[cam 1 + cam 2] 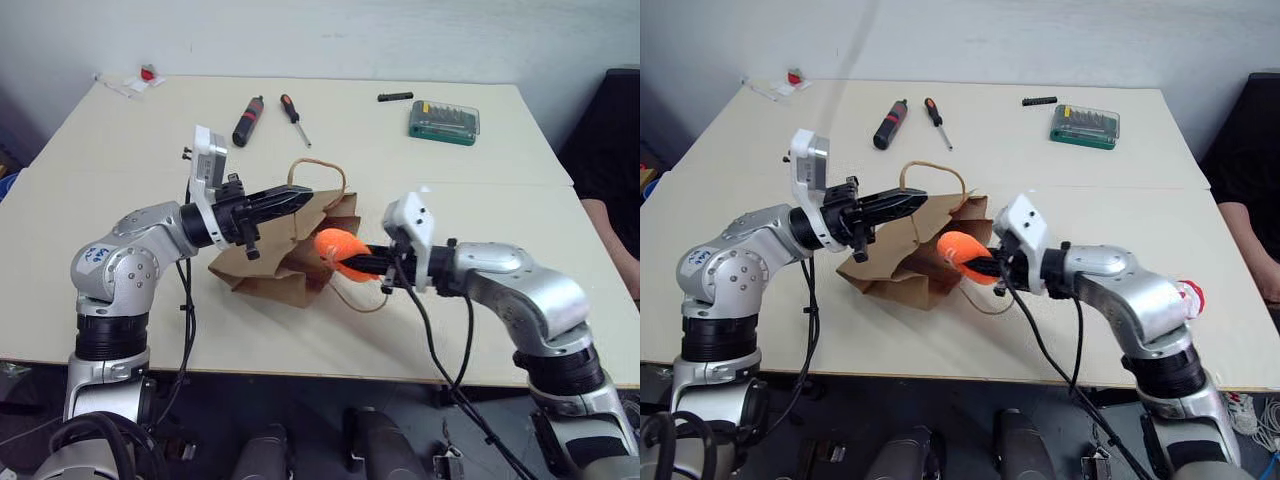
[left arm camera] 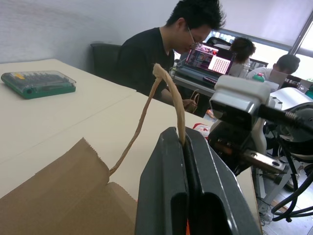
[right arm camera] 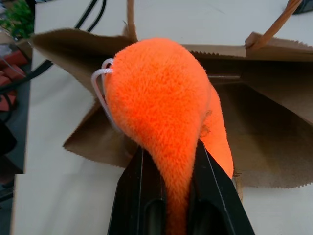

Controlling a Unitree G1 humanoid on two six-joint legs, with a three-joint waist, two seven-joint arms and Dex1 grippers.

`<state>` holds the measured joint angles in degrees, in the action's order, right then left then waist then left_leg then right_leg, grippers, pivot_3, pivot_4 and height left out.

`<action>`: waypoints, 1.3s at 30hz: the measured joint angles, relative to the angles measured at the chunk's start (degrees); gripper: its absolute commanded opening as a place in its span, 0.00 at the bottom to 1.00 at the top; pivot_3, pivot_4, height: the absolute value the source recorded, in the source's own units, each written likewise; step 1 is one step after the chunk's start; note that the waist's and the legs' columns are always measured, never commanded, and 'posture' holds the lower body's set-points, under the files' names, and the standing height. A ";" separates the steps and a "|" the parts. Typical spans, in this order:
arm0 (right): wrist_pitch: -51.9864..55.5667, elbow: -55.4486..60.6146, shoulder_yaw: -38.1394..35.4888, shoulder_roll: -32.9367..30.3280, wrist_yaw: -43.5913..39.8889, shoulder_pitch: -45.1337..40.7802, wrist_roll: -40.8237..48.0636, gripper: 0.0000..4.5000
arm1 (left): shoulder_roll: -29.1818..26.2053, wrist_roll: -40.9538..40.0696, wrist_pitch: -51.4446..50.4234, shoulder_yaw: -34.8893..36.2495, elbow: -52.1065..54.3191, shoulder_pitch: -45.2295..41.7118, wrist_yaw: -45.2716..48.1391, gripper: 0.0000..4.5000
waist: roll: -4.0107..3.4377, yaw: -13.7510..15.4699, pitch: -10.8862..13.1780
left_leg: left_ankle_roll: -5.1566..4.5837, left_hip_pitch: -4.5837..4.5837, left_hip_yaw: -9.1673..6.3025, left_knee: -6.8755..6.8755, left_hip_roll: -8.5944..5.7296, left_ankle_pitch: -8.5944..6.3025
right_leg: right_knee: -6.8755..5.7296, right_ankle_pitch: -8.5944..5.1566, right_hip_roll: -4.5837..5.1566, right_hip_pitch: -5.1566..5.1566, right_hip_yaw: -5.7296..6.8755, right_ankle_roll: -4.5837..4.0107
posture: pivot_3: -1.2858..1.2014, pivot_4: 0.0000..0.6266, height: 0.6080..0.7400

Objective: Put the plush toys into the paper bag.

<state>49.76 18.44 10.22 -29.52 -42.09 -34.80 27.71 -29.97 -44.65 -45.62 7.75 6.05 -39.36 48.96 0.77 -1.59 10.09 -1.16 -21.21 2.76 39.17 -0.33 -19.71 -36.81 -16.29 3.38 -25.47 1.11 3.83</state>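
Orange plush toy [image 3: 161, 112] sits pinched between my right gripper's [image 1: 352, 262] jaws, held just at the open mouth of the brown paper bag [image 1: 275, 262]. A white cord loop hangs from the toy's side. My left gripper [image 1: 296, 200] has its jaws shut tight on one of the bag's tan cord handles [image 2: 168, 93], lifting that side of the bag. The bag lies crumpled near the middle of the pale worktop [image 1: 120, 210], slightly toward the near edge. Toward the far edge I see a black-handled tool [image 1: 247, 121], a screwdriver [image 1: 294, 118] and a green bit case [image 1: 443, 122]. A red-and-white plush ball [image 1: 1190, 296] rests near the worktop's right edge.
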 measured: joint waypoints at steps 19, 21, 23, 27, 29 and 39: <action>-6.05 -20.19 10.19 5.23 -3.31 -10.00 -12.14 0.00 | -1.40 -3.47 -2.52 -3.20 5.78 -1.82 4.35 0.00 | 0.00 -0.05 0.00 | -0.05 -0.08 -0.01 0.00 -0.02 -0.02 | 0.02 0.00 0.03 -0.03 0.03 -0.01 | 0.52 0.24 1.00; -6.04 -20.77 10.23 5.66 -3.59 -10.02 -12.49 0.00 | -1.39 -3.83 -3.00 -3.20 6.60 -1.82 4.22 0.00 | 0.00 -0.03 0.00 | -0.05 -0.07 -0.01 0.00 -0.02 -0.02 | 0.01 0.00 0.03 -0.03 0.04 -0.01 | 0.52 0.24 1.00; -5.14 -20.85 9.55 6.65 -4.16 -10.05 -12.14 0.00 | -1.37 -4.08 -3.04 -3.20 6.73 -1.82 4.07 0.00 | 0.00 -0.04 0.00 | -0.04 -0.06 -0.02 0.00 -0.02 -0.02 | 0.00 0.00 0.03 -0.03 0.04 -0.01 | 0.52 0.24 1.00; -1.01 -17.86 8.43 7.27 -8.72 -9.19 -6.98 0.00 | 0.85 -0.74 0.73 -5.03 3.18 -3.12 3.78 0.00 | -0.01 0.03 0.01 | -0.04 -0.06 -0.02 0.00 -0.02 -0.01 | -0.01 0.00 0.02 -0.03 0.07 -0.01 | 0.52 0.24 1.00; -0.87 -14.71 8.41 6.98 -10.26 -8.76 -5.61 0.00 | 1.25 2.54 3.64 -6.53 -1.51 -3.86 4.02 0.00 | -0.01 0.06 0.01 | -0.04 -0.06 -0.02 0.00 -0.03 -0.02 | 0.00 0.00 0.02 -0.02 0.07 0.00 | 0.52 0.24 1.00; -8.25 -12.99 7.31 5.04 -8.01 -6.81 -9.93 0.00 | 5.16 8.81 11.07 -9.66 -11.43 -9.33 9.25 0.00 | -0.01 0.11 0.01 | -0.04 -0.09 -0.02 0.00 -0.04 -0.02 | 0.04 0.00 0.01 -0.02 0.09 0.00 | 0.52 0.24 1.00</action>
<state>41.51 5.45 17.53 -24.47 -50.10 -41.61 17.78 -24.80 -35.84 -34.55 -1.90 -5.38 -48.69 58.20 0.77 -1.48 10.09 -1.20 -21.30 2.74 39.17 -0.37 -19.73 -36.77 -16.29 3.39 -25.49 1.21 3.83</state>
